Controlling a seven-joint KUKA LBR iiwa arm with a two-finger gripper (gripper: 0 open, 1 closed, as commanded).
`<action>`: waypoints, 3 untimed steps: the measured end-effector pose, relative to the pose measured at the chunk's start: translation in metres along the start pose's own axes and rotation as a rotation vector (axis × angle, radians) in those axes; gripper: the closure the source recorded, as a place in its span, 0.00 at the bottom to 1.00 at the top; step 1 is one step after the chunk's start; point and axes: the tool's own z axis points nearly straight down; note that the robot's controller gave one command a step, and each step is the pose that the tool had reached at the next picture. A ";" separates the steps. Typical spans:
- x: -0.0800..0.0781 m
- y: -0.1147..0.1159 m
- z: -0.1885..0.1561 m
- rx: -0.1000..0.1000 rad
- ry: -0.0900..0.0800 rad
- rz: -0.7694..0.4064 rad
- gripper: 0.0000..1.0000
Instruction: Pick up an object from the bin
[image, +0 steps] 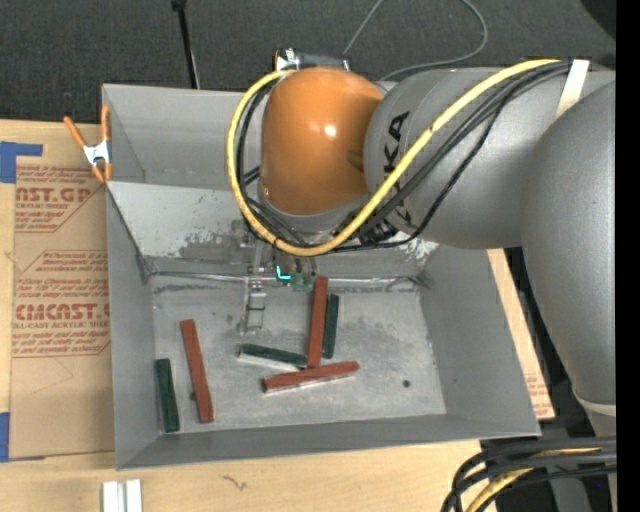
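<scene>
No object is taken yet. The likeliest candidate, judging by nearness alone, is the short dark green flat bar (272, 354), seemingly plastic, which lies flat on the floor just left of the bin's middle. It is at about 5 o'clock from the gripper (255, 306) and near it, but not under it.

The gripper hangs tip-down over bare floor at roughly 11 o'clock from the bin's centre, with nothing seen in it. Whether it is spread or closed cannot be told from this angle.

The green bar's right end meets the foot of an upright red flat bar (318, 322), which runs toward 12 o'clock. A slim dark green bar (330, 312) lies just beside that one on its 3 o'clock side. Below them a slanted red flat bar (310, 376) lies nearly level, touching or just overlapping the foot of the upright one. These four form a loose crossed cluster, so lifting one may well disturb its neighbours.

Well apart, at 8 o'clock, a long red flat bar (197, 370) lies alone. A dark green bar by the corner (166, 395) lies beside it toward the wall. Both lie free of the cluster and should be cleaner to grasp.

The grey metal bin (135, 330) has sloped walls, which probably keep loose pieces on the flat floor. Above, the orange wrist cover (310, 140) carries a looped yellow cable (240, 130), probably kept close to stay clear of the bin.
</scene>
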 end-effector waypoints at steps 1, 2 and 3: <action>0.023 -0.088 0.100 0.001 -0.001 -0.310 0.00; 0.079 -0.108 0.147 0.001 -0.004 -0.081 0.00; 0.078 -0.108 0.146 -0.001 -0.005 -0.082 1.00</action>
